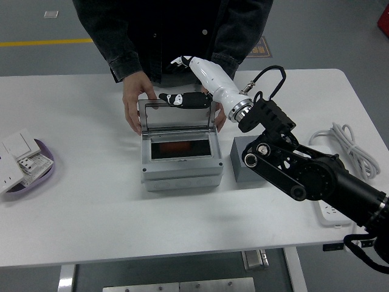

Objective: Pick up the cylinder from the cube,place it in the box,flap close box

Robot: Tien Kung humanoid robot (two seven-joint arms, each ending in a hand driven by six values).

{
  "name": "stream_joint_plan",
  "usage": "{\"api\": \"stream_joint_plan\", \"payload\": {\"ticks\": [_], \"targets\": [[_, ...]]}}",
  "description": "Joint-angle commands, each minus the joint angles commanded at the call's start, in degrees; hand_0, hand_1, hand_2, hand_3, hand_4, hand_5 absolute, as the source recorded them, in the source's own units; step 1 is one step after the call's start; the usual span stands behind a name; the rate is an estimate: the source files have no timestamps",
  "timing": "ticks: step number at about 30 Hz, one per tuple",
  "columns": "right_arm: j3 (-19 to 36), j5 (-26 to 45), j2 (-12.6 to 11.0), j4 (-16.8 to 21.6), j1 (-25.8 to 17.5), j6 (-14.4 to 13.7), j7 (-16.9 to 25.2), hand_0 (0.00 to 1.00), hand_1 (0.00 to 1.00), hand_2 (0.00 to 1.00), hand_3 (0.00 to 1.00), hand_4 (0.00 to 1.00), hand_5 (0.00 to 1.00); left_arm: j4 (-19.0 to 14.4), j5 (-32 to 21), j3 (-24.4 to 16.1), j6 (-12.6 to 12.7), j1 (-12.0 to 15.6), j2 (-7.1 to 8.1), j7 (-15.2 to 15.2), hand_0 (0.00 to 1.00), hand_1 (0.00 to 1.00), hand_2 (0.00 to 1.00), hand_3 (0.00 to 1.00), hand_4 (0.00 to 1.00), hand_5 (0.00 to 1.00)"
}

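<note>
the robot's right hand [191,82], white with black fingertips, hangs above the raised clear lid [176,115] of the grey box [180,158], fingers loosely spread, grasping nothing. a red cylinder [180,146] lies inside the box, below the hand. a person's hands [135,100] steady the lid. the grey cube [245,168] sits right of the box.

We saw even, bright overhead light on the white tabletop [91,201]; shadows were soft and short beside the box [181,155]. Focus was sharp throughout, with faint glare on its lid.
</note>
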Motion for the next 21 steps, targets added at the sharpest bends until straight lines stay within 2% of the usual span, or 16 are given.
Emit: {"api": "stream_joint_plan", "payload": {"ticks": [4, 10, 16, 21], "targets": [[-1.77, 0.22, -0.05, -1.86, -0.22, -0.05, 0.1, 0.801, 0.664, 0.665, 0.667, 0.844, 0.445, 0.0, 0.09, -0.06, 0.0, 0.05, -0.03, 0.04, 0.576, 0.602, 0.594, 0.619, 0.641, 0.172], [-3.71, -0.08, -0.19, -1.66, -1.28, -0.13, 0.08, 0.798, 0.665, 0.661, 0.662, 0.837, 0.445, 0.0, 0.19, -0.08, -0.01, -0.03, -0.15, 0.0, 0.576, 0.603, 0.594, 0.62, 0.642, 0.173], [-4.3, -2.39, -2.04, 3.72, -3.13, -0.13, -0.91, 0.789, 0.662, 0.66, 0.662, 0.828, 0.444, 0.0, 0.3, -0.23, 0.02, 0.01, -0.18, -0.04, 0.576, 0.603, 0.594, 0.619, 0.642, 0.172], [-4.82, -4.45, -4.43, 9.64, -5.69, 0.2, -2.18, 0.789, 0.66, 0.659, 0.664, 0.825, 0.448, 0.0, -0.26, 0.26, 0.1, 0.12, -0.15, -0.34, 0.576, 0.603, 0.594, 0.619, 0.643, 0.173]]}}
